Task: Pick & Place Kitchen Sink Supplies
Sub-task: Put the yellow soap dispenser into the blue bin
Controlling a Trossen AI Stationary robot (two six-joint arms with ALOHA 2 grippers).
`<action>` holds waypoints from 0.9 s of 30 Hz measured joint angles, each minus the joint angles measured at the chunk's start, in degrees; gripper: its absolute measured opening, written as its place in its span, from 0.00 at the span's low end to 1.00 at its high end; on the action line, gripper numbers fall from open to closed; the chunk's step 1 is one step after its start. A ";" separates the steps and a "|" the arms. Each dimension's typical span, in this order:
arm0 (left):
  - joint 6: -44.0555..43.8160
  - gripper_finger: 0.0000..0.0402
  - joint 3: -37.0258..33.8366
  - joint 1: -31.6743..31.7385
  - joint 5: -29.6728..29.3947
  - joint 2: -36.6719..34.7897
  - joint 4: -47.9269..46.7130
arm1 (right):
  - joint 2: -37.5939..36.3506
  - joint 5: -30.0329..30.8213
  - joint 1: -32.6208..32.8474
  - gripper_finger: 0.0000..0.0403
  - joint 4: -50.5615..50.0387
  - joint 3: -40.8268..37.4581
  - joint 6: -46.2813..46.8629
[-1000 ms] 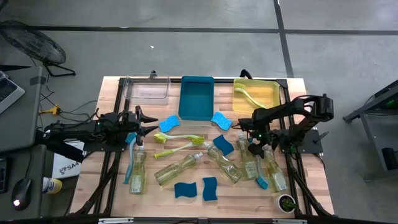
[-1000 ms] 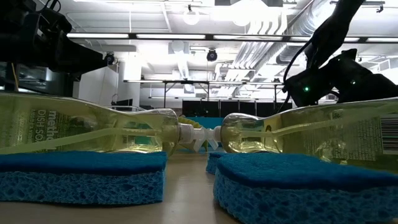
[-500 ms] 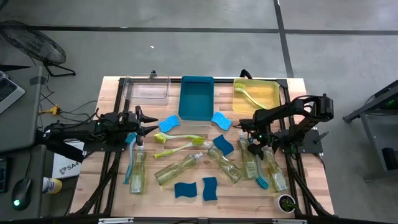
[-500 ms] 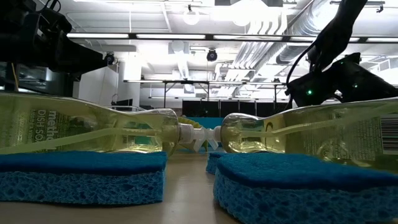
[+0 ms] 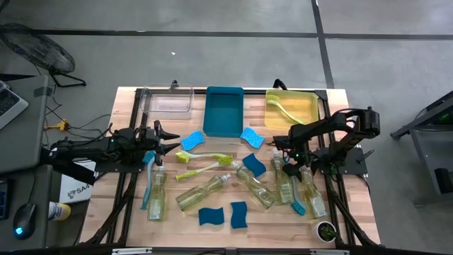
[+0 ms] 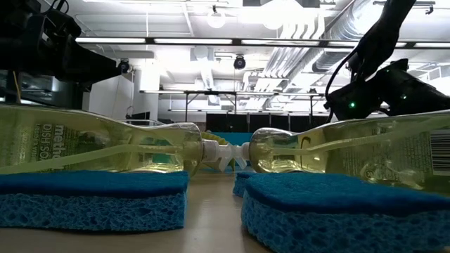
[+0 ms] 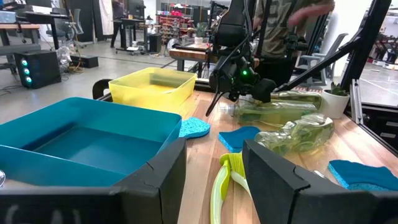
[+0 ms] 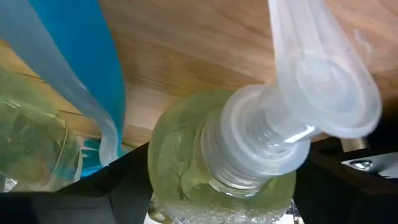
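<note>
Right gripper (image 5: 289, 164): down over a soap bottle (image 8: 217, 162) at the table's right side — dark fingers on either side of its shoulder, jaws apart, not clamped.
Neighbours: a blue brush (image 8: 93, 68) lies just beside that bottle; a second bottle (image 5: 313, 198) close by.
Left gripper (image 5: 170, 146): waits at left, jaws part-way apart, empty; lime-green brush (image 7: 225, 180) beyond.
Bins: clear bin (image 5: 168, 101), teal bin (image 5: 224, 110), yellow bin (image 5: 291, 108) along the far edge — yellow holds a brush.
Near edge: blue sponges (image 5: 211, 216).
</note>
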 joint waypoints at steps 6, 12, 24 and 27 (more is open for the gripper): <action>0.02 0.38 0.00 0.00 0.00 0.00 0.00 | -0.02 -0.41 0.11 0.77 1.68 -1.22 2.49; 0.01 0.38 0.00 0.00 0.00 -0.02 0.00 | 0.00 -1.28 0.12 0.76 3.90 -2.21 4.12; 0.00 0.38 -0.02 0.00 0.00 0.00 0.00 | -0.02 -1.56 0.11 0.69 3.90 -2.34 4.32; 0.01 0.38 0.00 0.01 0.00 0.00 0.01 | -0.22 -0.91 0.13 0.69 2.70 -1.40 3.60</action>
